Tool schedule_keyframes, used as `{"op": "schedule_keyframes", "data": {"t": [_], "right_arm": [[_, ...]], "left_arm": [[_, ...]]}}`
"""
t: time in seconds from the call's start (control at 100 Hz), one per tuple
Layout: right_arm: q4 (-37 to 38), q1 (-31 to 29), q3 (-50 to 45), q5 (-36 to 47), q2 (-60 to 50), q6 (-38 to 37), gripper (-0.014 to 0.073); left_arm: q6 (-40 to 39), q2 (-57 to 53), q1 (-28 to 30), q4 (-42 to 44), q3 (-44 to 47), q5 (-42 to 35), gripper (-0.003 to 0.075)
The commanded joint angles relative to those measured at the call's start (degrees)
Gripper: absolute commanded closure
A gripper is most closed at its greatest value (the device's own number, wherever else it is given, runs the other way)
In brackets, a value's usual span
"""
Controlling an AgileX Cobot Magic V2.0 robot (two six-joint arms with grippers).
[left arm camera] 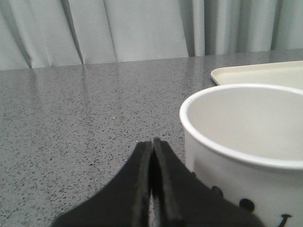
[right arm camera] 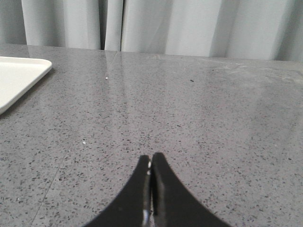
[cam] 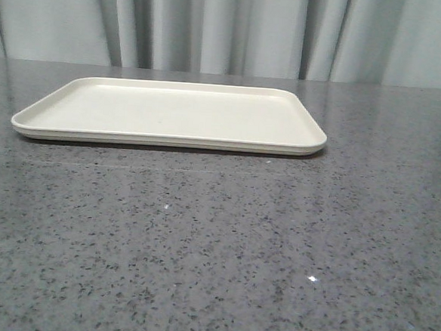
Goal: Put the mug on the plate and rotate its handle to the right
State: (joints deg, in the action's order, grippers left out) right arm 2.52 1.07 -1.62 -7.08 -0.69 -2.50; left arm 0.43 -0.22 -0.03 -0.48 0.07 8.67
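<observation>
Both my grippers, left (left arm camera: 151,142) and right (right arm camera: 150,158), were pressed together, holding nothing. My mug (left arm camera: 246,156) stood just beside the left one, off the plate (cam: 171,115), likely awaiting pickup.

Mug (left arm camera: 246,156) just beside left jaws; plate (cam: 171,113) surface open.

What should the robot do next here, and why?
Probably open the left claw: its fingers are pressed shut beside the mug, which stands on the table short of the empty plate, so nothing is gripped yet.
</observation>
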Motion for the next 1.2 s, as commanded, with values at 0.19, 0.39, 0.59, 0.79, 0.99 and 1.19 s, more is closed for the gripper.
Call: {"op": "schedule_keyframes", "data": {"t": [0.19,0.39,0.59,0.79,0.99,1.19], "right_arm": [[-0.08,-0.25,0.05,4.19,-1.11,0.0,0.0659],[-0.08,-0.25,0.05,4.19,-1.11,0.0,0.0659],[-0.08,-0.25,0.05,4.19,-1.11,0.0,0.0659],[-0.08,-0.25,0.05,4.38,-1.11,0.0,0.0659],[-0.08,-0.25,0.11,9.23,-1.11,0.06,0.0659],[-0.08,-0.25,2.26,13.54,-1.0,0.06,0.0659]], "left_arm": [[-0.43,-1.66,-0.19,-0.46,0.47,-4.73,0.074],[-0.43,-1.66,-0.19,-0.46,0.47,-4.73,0.074],[-0.43,-1.66,-0.19,-0.46,0.47,-4.73,0.074],[-0.43,-1.66,-0.19,-0.46,0.47,-4.73,0.074],[-0.43,-1.66,-0.19,-0.61,0.47,-5.88,0.074],[-0.43,-1.66,-0.19,-2.91,-2.82,-4.98,0.074]]}}
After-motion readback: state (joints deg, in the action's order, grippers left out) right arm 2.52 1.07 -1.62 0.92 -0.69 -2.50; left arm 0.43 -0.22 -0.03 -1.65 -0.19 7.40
